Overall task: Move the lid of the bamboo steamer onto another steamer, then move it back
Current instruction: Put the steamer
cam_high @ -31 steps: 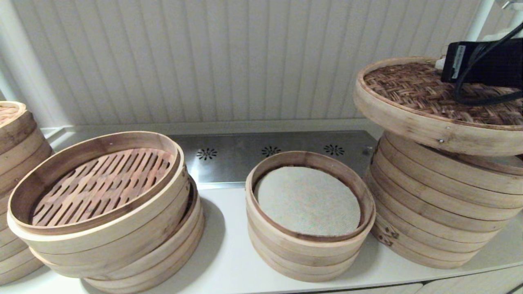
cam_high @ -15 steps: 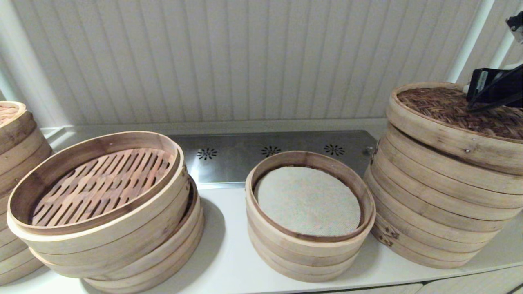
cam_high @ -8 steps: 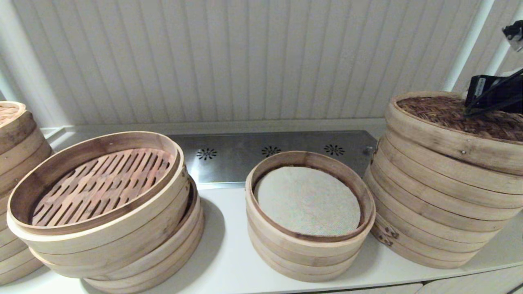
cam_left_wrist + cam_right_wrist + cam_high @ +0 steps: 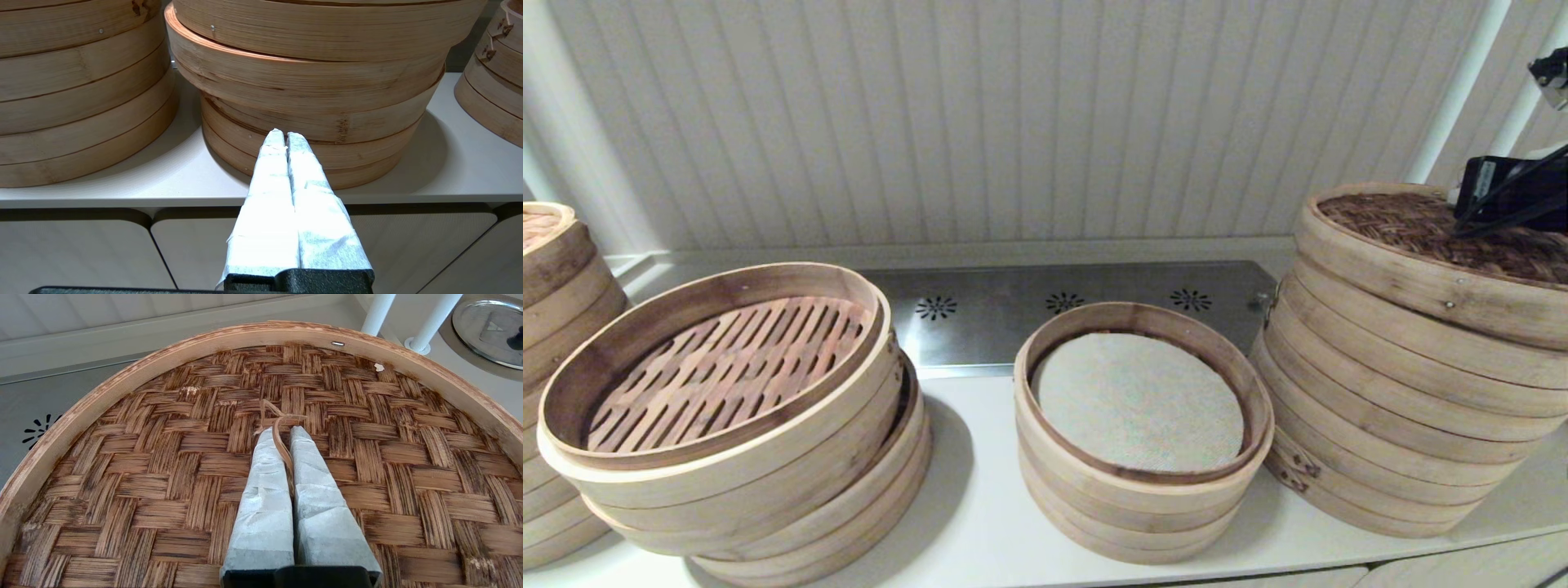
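The bamboo steamer lid point(image 4: 1413, 224), with a dark woven top and a pale band rim, rests on the tall stack of pale bands, the other steamer point(image 4: 1388, 425), at the far right. In the right wrist view my right gripper point(image 4: 282, 433) is shut on the thin bamboo loop handle point(image 4: 278, 416) at the middle of the lid point(image 4: 163, 465). In the head view only its black wrist body point(image 4: 1511, 184) shows above the lid. My left gripper point(image 4: 285, 136) is shut on nothing, low in front of the counter edge, facing the left stack point(image 4: 310, 81).
A shorter three-band steamer point(image 4: 1143, 498) with a cloth liner stands mid-counter, close to the tall stack. A wide basket with a slatted floor point(image 4: 719, 367) sits left, another stack point(image 4: 556, 269) at the far left. A metal vent panel point(image 4: 980, 327) lies behind. White poles point(image 4: 1454, 90) rise at the right.
The lid, earlier held tilted above the tall stack, has come down and to the right and now sits on it. My right gripper came down with it, still shut on the handle.
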